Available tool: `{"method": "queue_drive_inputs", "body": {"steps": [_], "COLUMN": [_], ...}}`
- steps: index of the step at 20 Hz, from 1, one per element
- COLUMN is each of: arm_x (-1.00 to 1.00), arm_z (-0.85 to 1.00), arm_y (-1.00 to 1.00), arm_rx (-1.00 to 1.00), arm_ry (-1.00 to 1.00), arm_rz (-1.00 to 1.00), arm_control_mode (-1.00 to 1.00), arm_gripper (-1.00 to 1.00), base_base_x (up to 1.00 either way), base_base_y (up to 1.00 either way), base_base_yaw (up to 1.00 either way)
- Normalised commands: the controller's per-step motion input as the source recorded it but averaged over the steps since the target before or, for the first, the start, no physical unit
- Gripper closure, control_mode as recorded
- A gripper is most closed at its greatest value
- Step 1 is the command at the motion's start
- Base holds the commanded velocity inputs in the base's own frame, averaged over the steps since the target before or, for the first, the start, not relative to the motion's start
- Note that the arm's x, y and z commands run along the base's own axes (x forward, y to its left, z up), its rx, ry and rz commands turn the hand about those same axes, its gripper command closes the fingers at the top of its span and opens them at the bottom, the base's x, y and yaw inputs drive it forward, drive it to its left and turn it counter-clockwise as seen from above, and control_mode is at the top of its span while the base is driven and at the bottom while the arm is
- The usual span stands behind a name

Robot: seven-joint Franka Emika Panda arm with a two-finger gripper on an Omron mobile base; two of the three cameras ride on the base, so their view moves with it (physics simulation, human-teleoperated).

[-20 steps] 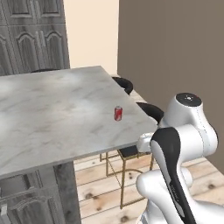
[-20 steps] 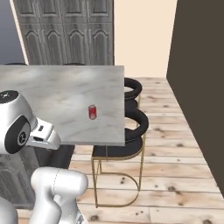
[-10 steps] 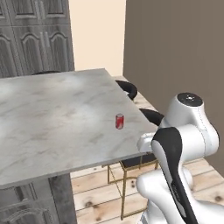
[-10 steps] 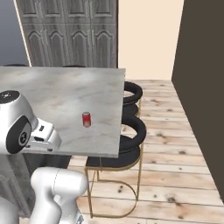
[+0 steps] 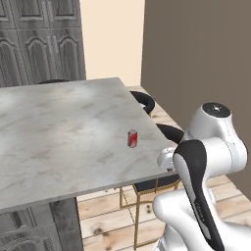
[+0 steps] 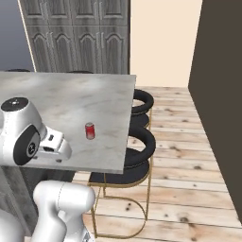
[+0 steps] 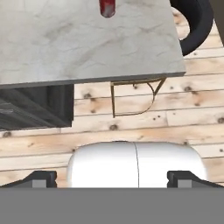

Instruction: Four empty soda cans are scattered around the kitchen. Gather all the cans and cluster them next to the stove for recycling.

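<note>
Pincer mine, spread wide, empty. Red cylindrical soda can upright on marble counter; black round stools beside counter.

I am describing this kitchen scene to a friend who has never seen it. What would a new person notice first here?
The eye goes first to the single red soda can, standing upright and alone on the grey marble counter, not far from its right edge. Next come the two black stools with gold legs, tucked along that edge over the light plank floor. The white arm rises in the foreground, short of the can.
</note>
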Motion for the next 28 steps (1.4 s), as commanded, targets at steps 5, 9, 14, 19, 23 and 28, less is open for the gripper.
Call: {"method": "queue_drive_inputs", "body": {"steps": [5, 9, 14, 19, 23, 28], "arm_x": [0.31, 0.25, 0.19, 0.48, 0.58, 0.55], "arm_z": [0.00, 0.00, 0.00, 0.00, 0.00, 0.00], "arm_y": [-0.05, 0.00, -0.01, 0.00, 0.02, 0.08], "arm_rx": [0.00, 0.00, 0.00, 0.00, 0.00, 0.00], "arm_ry": [-0.06, -0.01, 0.01, 0.00, 0.00, 0.00], "arm_rz": [0.08, 0.02, 0.00, 0.00, 0.00, 0.00], "arm_control_mode": [-1.00, -1.00, -1.00, -1.00, -1.00, -1.00], "arm_gripper": [-1.00, -1.00, -1.00, -1.00, -1.00, -1.00], "base_base_x": [0.00, 0.00, 0.00, 0.00, 0.00, 0.00], "base_base_y": [0.00, 0.00, 0.00, 0.00, 0.00, 0.00], "base_base_yaw": [0.00, 0.00, 0.00, 0.00, 0.00, 0.00]}}
